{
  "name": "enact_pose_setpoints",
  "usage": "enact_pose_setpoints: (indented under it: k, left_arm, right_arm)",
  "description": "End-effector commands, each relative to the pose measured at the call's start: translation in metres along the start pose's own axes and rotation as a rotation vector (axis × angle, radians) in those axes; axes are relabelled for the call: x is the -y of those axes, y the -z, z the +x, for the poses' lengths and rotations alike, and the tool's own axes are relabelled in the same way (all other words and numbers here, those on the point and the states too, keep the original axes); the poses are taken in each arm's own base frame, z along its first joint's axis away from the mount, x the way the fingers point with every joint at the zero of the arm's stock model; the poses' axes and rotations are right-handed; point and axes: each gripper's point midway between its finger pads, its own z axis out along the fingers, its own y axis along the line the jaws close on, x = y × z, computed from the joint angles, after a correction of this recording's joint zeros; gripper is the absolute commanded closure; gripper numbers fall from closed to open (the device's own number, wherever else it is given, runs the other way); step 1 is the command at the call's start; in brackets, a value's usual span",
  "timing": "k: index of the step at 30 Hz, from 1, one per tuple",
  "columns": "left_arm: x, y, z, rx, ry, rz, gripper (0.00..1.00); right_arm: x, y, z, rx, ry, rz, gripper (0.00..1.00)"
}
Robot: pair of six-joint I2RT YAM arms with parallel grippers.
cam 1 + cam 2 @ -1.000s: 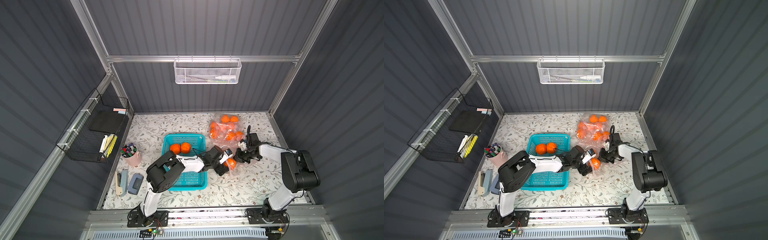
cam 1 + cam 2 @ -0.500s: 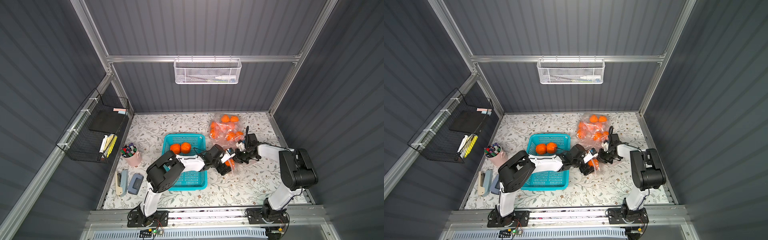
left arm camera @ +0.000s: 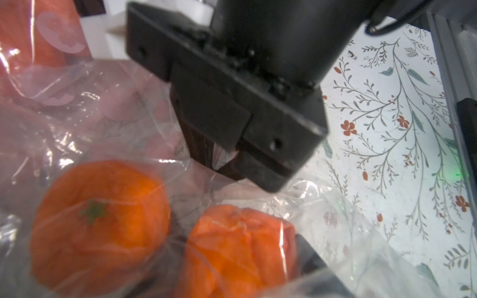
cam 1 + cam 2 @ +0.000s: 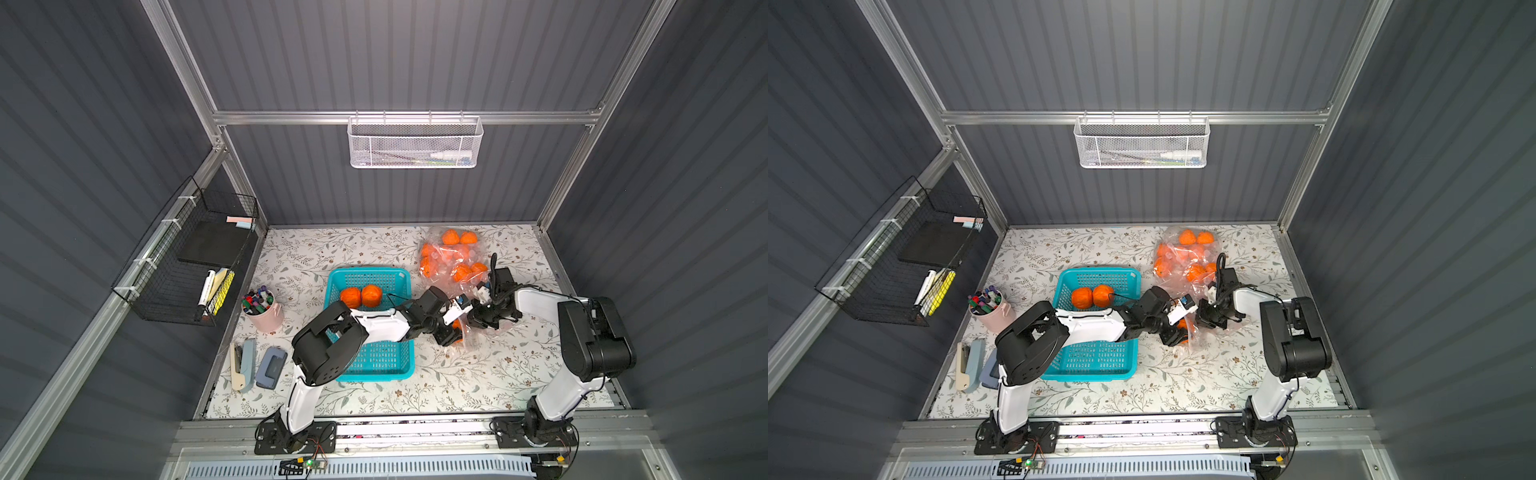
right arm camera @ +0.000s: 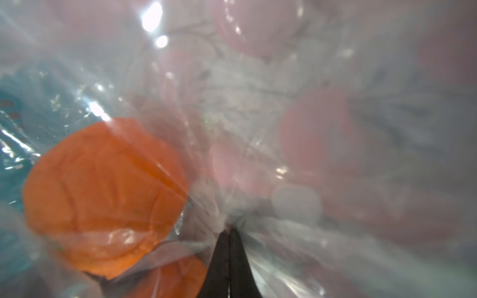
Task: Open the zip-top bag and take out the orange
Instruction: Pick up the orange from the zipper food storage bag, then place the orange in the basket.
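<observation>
Right now my right claw is pressed together on a fold of the clear zip-top bag, and the film bunches up between its tips. The bag lies crumpled on the flowered surface, just beside the middle of the teal basket's right side and near a pile of bagged oranges towards the back wall. My left claw sits low at the bag, facing the right one and almost touching it. In the left wrist view one orange fills the space by my dark left finger, with wrinkled film across it. My fingers stand apart around this orange, but I cannot tell whether they are clamped on it or only beside it. A second orange, stem up, rests against it under the plastic. Two loose oranges sit together in the basket's far end.
</observation>
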Motion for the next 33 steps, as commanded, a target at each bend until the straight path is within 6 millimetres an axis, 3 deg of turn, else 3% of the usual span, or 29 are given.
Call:
enact_pose_setpoints:
  k: [1, 3, 9, 12, 14, 15, 18, 20, 23, 26, 33]
  left_arm:
    - [0.004, 0.018, 0.019, -0.093, 0.025, -0.022, 0.43]
    - [0.004, 0.026, 0.021, -0.12, 0.032, -0.033, 0.44]
    - [0.009, 0.049, -0.001, -0.113, 0.015, -0.033, 0.44]
    - [0.002, 0.066, -0.007, -0.131, 0.056, -0.103, 0.46]
    - [-0.01, 0.083, -0.007, -0.166, 0.081, -0.191, 0.48]
    - [-0.014, 0.093, -0.023, -0.14, 0.085, -0.221, 0.48]
    - [-0.032, 0.128, -0.041, -0.09, 0.132, -0.333, 0.48]
    - [-0.057, 0.155, -0.051, -0.04, 0.181, -0.446, 0.45]
    - [-0.097, 0.182, -0.047, 0.006, 0.305, -0.551, 0.44]
    - [-0.115, 0.184, -0.044, -0.002, 0.282, -0.586, 0.45]
    - [-0.154, 0.163, -0.023, -0.184, 0.086, -0.662, 0.44]
  right_arm:
    - [0.018, 0.008, -0.004, 0.019, -0.027, 0.078, 0.95]
    - [0.023, 0.01, -0.005, 0.025, -0.041, 0.095, 0.96]
    - [0.027, 0.011, -0.006, 0.028, -0.063, 0.087, 0.96]
    - [0.026, 0.011, -0.005, 0.031, -0.063, 0.084, 0.96]
    - [0.026, 0.011, -0.005, 0.034, -0.062, 0.083, 0.96]
    - [0.026, 0.011, -0.006, 0.035, -0.063, 0.083, 0.96]
    - [0.026, 0.011, -0.007, 0.039, -0.061, 0.082, 0.96]
    - [0.026, 0.011, -0.007, 0.04, -0.063, 0.082, 0.96]
    - [0.026, 0.011, -0.007, 0.043, -0.062, 0.079, 0.96]
    - [0.026, 0.009, -0.006, 0.036, -0.066, 0.076, 0.96]
    - [0.027, 0.008, -0.005, 0.028, -0.067, 0.073, 0.96]
